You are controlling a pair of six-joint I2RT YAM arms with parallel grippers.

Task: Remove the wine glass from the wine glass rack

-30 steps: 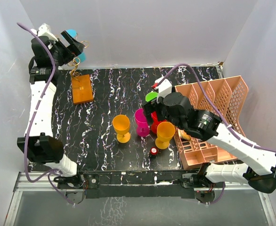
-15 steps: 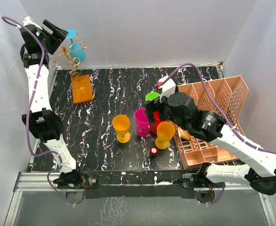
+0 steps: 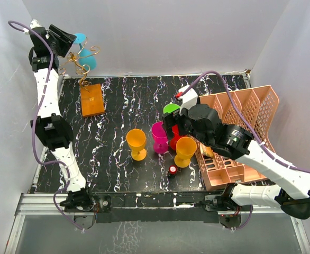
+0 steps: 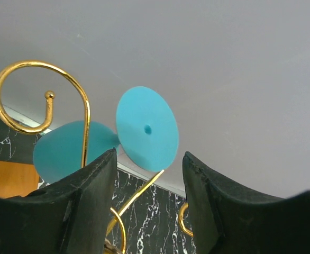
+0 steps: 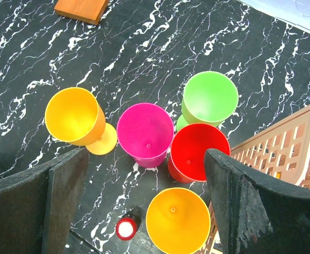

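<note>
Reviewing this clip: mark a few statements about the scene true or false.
1. The turquoise wine glass hangs on the rack. True.
2. The right gripper grips one of the goblets. False: it hovers open above the goblets, holding nothing.
3. The rack's base stands inside the pink basket. False: it stands on the table, apart from the pink basket.
4. The left gripper is up at the turquoise wine glass. True.

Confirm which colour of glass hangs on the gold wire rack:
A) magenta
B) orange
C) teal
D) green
C: the teal wine glass hangs among the curled arms of the wine glass rack, with its round foot facing the left wrist camera.
</note>
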